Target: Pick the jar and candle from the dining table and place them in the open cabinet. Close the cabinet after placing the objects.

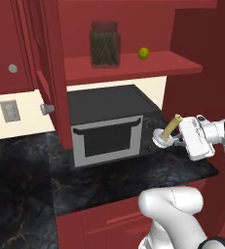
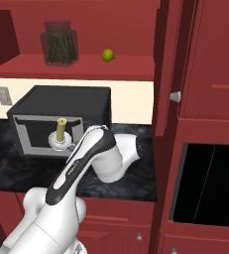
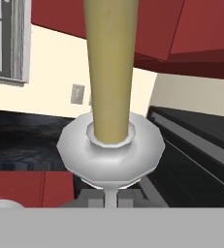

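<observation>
your pincer [image 1: 175, 141] sits at the right middle of the left base frame, clamped tight on the handle of the candle [image 1: 171, 127], which it holds up in the air in front of the black microwave [image 1: 109, 124]. there the candle leans, its tip toward the upper right. in the right base frame you see the candle [image 2: 61, 129] at middle left, upright in its white saucer, against the microwave [image 2: 61, 116] door. in the hand frame the candle [image 3: 111, 68] fills the centre, rising from the saucer just above the fingertips [image 3: 87, 197].

the jar [image 1: 104, 44] stands on the cabinet [image 1: 133, 65] shelf near the top centre of the left base frame, with a small green ball [image 1: 143, 53] apart from it to its right. in the right base frame you find the jar [image 2: 60, 43] at upper left and the ball [image 2: 107, 55] to its right. the cabinet door [image 1: 50, 73] stands open at the left of the shelf. the black marbled worktop [image 1: 26, 180] runs under the microwave.
</observation>
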You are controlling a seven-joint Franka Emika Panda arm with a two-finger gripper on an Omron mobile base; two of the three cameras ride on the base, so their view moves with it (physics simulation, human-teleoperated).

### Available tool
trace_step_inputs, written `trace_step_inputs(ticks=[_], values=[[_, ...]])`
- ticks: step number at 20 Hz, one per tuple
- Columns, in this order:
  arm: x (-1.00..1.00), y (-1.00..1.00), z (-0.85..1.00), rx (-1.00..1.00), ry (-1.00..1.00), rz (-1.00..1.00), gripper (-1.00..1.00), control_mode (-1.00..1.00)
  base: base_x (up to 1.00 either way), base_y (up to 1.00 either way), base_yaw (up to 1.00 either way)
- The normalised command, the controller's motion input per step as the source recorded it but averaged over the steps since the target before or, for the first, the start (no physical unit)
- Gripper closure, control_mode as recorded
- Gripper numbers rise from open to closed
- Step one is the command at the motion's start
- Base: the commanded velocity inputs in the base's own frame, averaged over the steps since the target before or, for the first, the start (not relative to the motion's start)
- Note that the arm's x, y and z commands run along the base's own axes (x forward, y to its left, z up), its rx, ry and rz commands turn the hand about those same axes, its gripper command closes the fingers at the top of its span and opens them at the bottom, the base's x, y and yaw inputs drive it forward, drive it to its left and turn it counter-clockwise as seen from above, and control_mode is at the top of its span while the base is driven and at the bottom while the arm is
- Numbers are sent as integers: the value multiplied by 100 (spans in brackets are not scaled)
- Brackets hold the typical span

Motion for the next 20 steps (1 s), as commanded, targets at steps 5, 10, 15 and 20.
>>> trace_step_inputs(ticks=[5,10,15,20], values=[[0,0,0,0,0,0,100,100,-29,-26,0],[0,0,0,0,0,0,100,100,-14,-34,3],[0,0,0,0,0,0,100,100,0,-32,4],[0,0,0,0,0,0,100,100,1,-2,4]])
